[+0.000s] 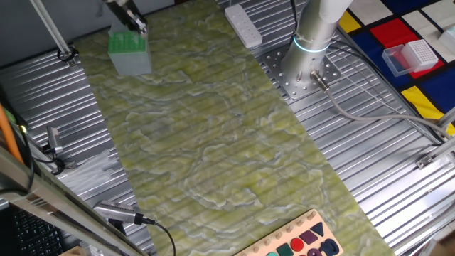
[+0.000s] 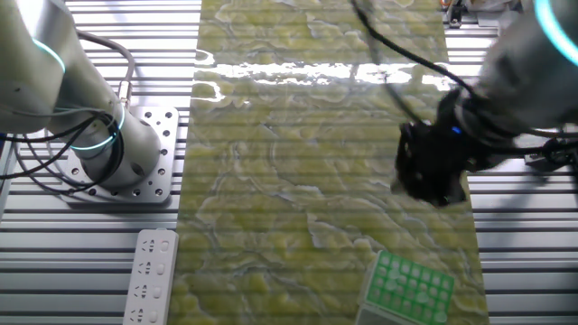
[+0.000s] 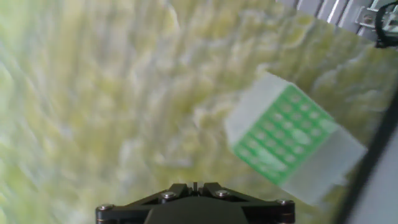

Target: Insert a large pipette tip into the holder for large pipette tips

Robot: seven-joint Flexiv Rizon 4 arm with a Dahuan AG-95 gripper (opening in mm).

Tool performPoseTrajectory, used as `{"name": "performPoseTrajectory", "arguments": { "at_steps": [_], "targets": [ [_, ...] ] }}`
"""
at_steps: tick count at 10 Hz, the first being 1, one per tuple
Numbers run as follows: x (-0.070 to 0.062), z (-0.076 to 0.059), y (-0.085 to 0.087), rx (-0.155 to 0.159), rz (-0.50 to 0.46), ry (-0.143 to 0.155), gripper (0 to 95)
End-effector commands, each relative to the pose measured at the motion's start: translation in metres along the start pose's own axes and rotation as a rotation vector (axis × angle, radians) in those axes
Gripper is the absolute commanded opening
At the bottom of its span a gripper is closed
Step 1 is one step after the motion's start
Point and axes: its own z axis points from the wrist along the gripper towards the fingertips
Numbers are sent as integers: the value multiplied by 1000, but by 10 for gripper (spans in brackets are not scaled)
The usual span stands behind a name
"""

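Observation:
The holder for large pipette tips (image 1: 129,51) is a small box with a bright green top and a pale body, standing on the yellow-green mat at the far left. It also shows in the other fixed view (image 2: 408,289) and, blurred, in the hand view (image 3: 286,134). My gripper (image 1: 134,23) hangs high above the level of the holder, and in the other fixed view (image 2: 433,167) it is well clear of it. In the hand view the jaws (image 3: 195,185) stand closed on nothing.
A white power strip (image 1: 244,27) lies near the arm's base (image 1: 311,44). A clear box with a white grid top (image 1: 412,57) sits at the right on coloured panels. A board with coloured shapes (image 1: 302,242) lies at the front edge. Ribbed metal flanks the mat.

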Motion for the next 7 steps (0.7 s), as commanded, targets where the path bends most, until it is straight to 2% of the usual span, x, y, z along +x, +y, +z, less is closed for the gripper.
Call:
{"name": "performPoseTrajectory", "arguments": {
  "at_steps": [1,4,7],
  "targets": [
    [-10,16,51,-63,249,-165,0],
    [-3,24,75,-75,351,-212,0],
    [-1,24,81,-78,378,-216,0]
  ]
}}
